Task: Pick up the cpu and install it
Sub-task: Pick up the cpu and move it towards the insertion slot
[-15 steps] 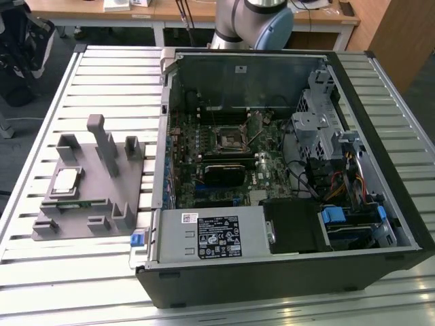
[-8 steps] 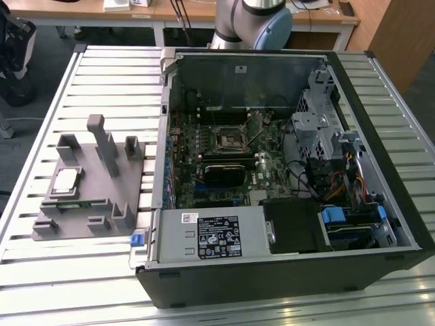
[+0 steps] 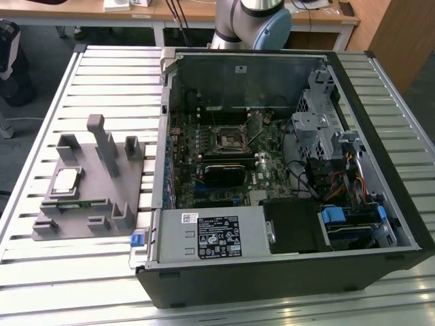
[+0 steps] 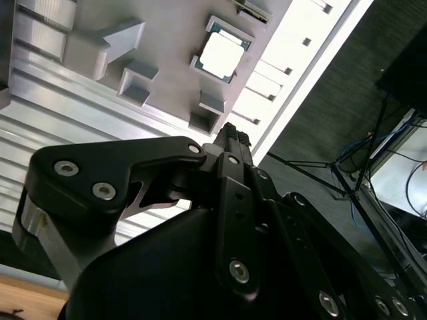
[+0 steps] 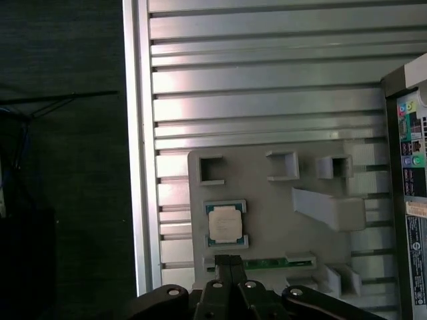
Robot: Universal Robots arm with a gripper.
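The cpu [image 3: 66, 180] is a small square chip with a pale silver top, lying flat in a pocket of the grey holder plate [image 3: 102, 193] at the exterior view's left. Both wrist views look down on the cpu [image 4: 220, 55] [image 5: 225, 224] from well above. My gripper [image 5: 230, 263] [image 4: 231, 135] hangs over the holder, close beside the chip in the picture but clearly apart from it. Its black fingers are pressed together with nothing between them. The open computer case [image 3: 380, 224] lies beside the holder with the motherboard socket [image 3: 230, 139] exposed.
A long green memory stick [image 5: 277, 264] sits in a slot of the holder just past the cpu. Grey posts and brackets [image 3: 104, 142] rise from the holder. The ribbed metal table [image 3: 109, 75] ends near the holder, with dark floor and cables [image 4: 373, 153] beyond.
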